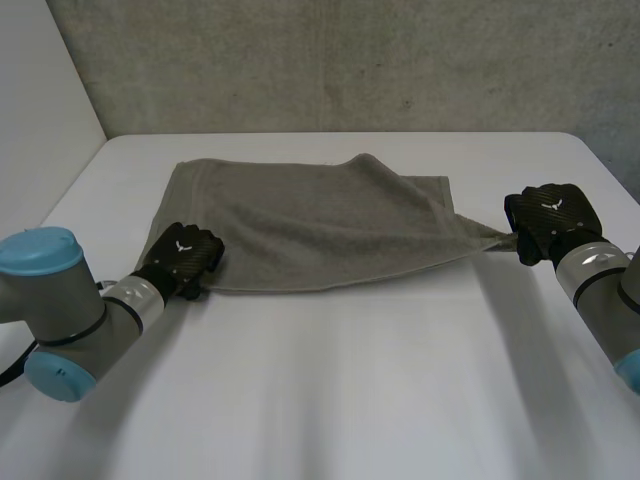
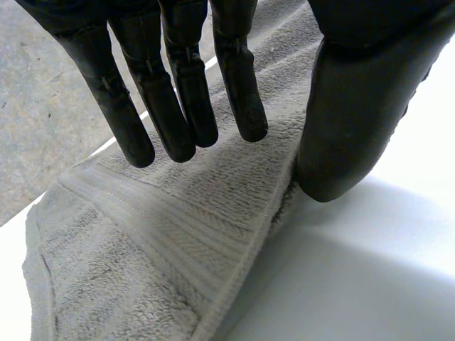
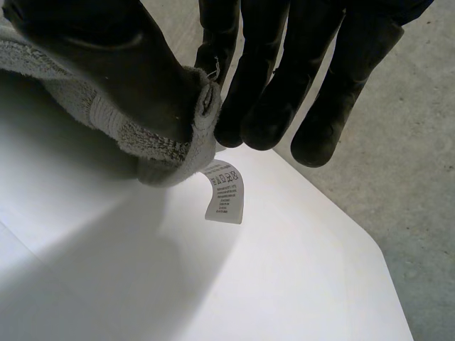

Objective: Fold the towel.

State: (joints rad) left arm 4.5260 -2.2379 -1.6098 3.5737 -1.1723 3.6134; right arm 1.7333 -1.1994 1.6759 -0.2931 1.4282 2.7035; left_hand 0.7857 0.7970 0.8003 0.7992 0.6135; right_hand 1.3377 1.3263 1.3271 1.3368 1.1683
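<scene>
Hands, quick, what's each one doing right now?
Left hand: open, fingers straight over the towel's near corner.
Right hand: shut on the towel's other near corner, pinched against the thumb.

A white bench [image 1: 330, 380] with a smooth matte top and rounded far corners spans the head view. Behind it rises a rough grey concrete wall [image 1: 350, 60], mottled and pitted. A plain white panel [image 1: 40, 90] stands at the left side and meets the wall at an angle. In the right wrist view the bench ends in a clipped corner, with a speckled grey concrete surface [image 3: 405, 156] beyond its edge
</scene>
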